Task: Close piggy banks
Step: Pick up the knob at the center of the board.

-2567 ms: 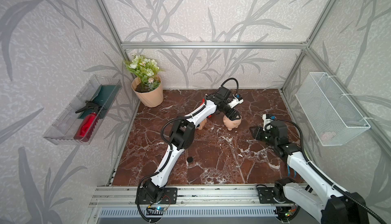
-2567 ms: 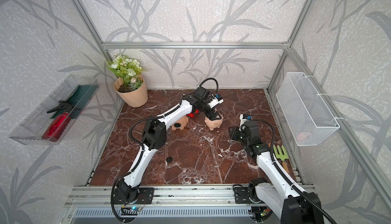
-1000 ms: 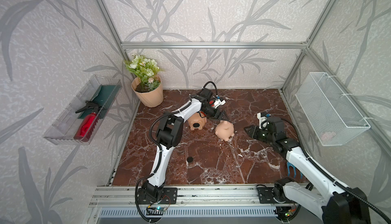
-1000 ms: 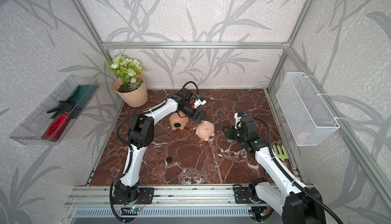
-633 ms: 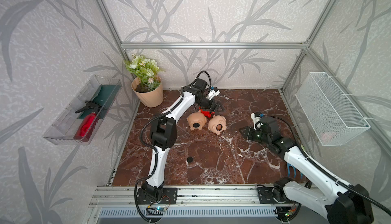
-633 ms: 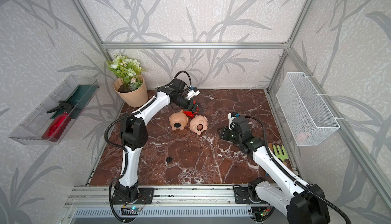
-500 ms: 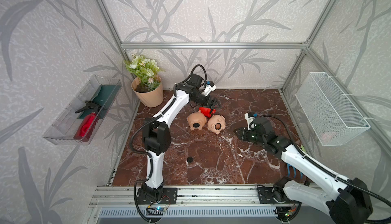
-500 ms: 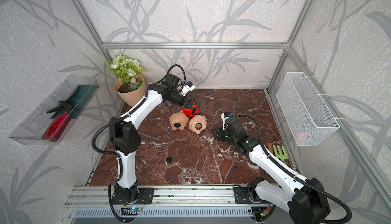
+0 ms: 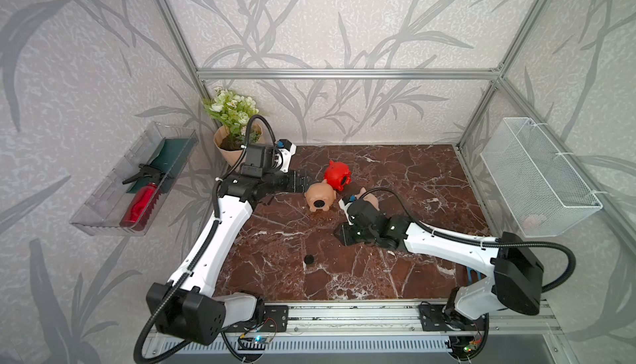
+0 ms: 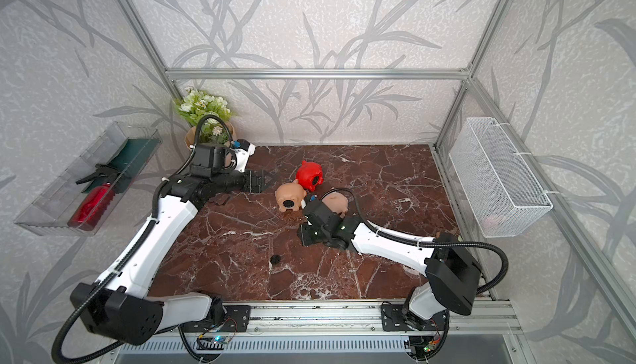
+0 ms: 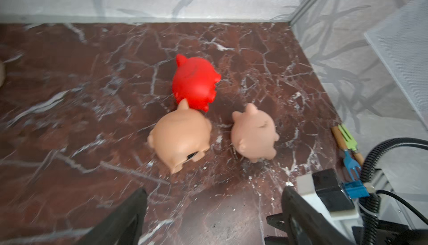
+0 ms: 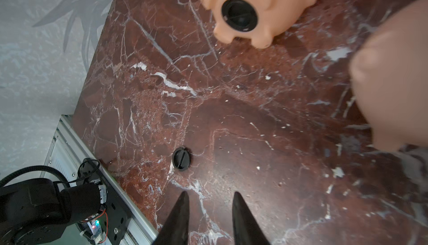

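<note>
Left tool [image 11: 214,189] gaping, empty; right tool [image 12: 209,193] part-open, empty, near piggy banks [image 9: 320,195].

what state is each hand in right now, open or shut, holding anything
left hand: open wide, holding nothing
right hand: open with a narrower gap, holding nothing

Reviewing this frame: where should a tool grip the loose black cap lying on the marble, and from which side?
Pinch the black cap across its round rim, coming straight down from above. It lies flat and low on the marble floor, so a sideways approach would probably find little to catch.
</note>
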You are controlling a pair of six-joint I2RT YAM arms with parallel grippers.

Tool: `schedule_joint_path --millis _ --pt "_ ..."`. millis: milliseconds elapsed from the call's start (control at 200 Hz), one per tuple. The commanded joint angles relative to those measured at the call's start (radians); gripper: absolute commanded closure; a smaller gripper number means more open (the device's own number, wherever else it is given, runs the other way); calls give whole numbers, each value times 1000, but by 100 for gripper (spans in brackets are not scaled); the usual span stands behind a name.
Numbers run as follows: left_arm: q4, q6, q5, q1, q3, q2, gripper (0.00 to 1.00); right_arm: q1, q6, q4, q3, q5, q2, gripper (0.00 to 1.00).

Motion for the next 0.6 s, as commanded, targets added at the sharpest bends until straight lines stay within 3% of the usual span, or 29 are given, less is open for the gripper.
schedule_joint_path --millis 0,240,595 --pt "-4 -37 -153 31 -83 -96 9 75 20 -45 62 14 70 68" --pt "-48 -53 -370 67 -177 -198 6 203 80 -220 298 32 324 67" --pt "-139 -112 -638 114 -187 -287 2 236 129 -446 520 106 511 69"
